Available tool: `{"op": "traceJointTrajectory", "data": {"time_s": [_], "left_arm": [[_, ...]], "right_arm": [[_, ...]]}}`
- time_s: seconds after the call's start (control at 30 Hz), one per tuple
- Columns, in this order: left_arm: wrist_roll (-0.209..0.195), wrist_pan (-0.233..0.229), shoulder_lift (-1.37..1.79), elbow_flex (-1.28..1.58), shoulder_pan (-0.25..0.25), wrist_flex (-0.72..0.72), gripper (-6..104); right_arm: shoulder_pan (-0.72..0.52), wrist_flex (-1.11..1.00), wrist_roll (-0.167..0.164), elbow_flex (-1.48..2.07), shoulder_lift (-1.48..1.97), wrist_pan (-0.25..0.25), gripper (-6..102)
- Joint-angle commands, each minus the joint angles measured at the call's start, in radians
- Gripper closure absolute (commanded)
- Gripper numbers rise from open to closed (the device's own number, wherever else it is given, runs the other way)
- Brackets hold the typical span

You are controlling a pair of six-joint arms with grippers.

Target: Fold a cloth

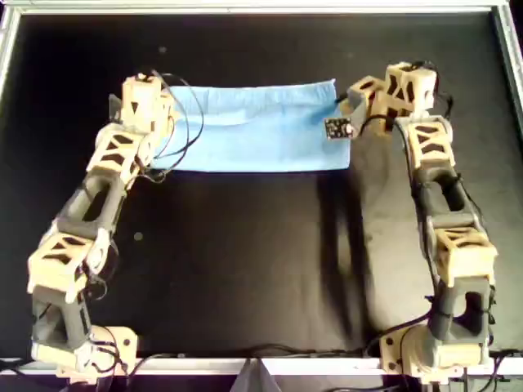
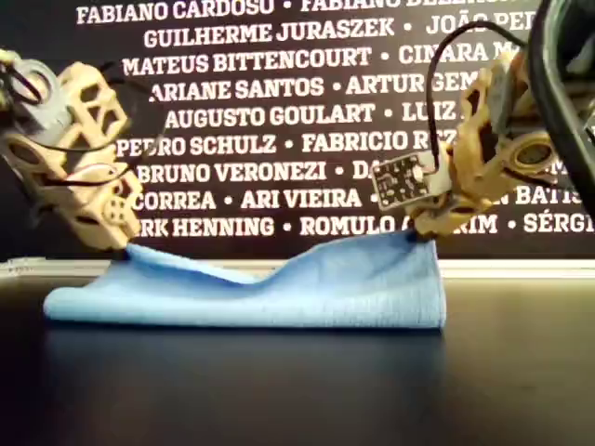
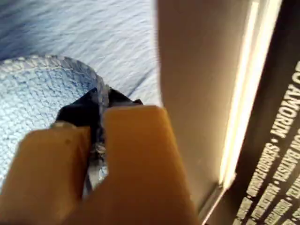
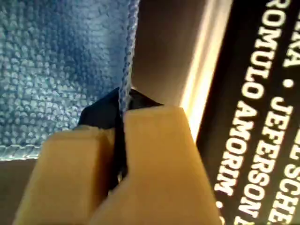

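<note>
cloth [image 1: 261,126] lies as a wide band toward 12 o'clock on the dark bench [image 1: 245,261] in the overhead view, looking doubled over already, with one arm at each far corner. my first gripper [image 3: 98,119] is pressed together on a rounded corner of fabric; my second gripper [image 4: 119,110] pinches a stitched edge. which arm is which i cannot tell. exterior view shows both corners held slightly off the bench, middle sagging. judgement: a fold is in hand; next, both corners need carrying evenly toward the 6 o'clock edge, keeping tension so the edges line up.
</note>
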Motion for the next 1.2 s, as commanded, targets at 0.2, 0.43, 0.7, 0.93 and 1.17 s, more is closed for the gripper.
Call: {"op": "traceJointTrajectory", "data": {"time_s": [0.2, 0.43, 0.7, 0.93, 1.17], "left_arm": [[0.008, -0.006, -0.052, -0.176, 0.044, -0.021, 99], [0.008, -0.006, -0.071, -0.178, 0.103, -0.021, 99], [0.008, 0.014, -0.098, -0.179, 0.091, -0.023, 98], [0.006, 0.014, -0.097, -0.178, 0.091, -0.023, 71], [0.006, -0.003, -0.077, -0.176, 0.1, -0.023, 40]], "right_arm": [[0.006, -0.048, 0.005, -0.268, -0.11, -0.008, 96], [0.008, -0.048, 0.005, -0.348, -0.178, -0.008, 96], [0.006, -0.048, 0.006, -0.414, -0.222, -0.005, 95], [0.006, -0.048, 0.006, -0.414, -0.221, -0.008, 70], [0.002, -0.04, 0.006, -0.411, -0.189, -0.008, 36]]}}
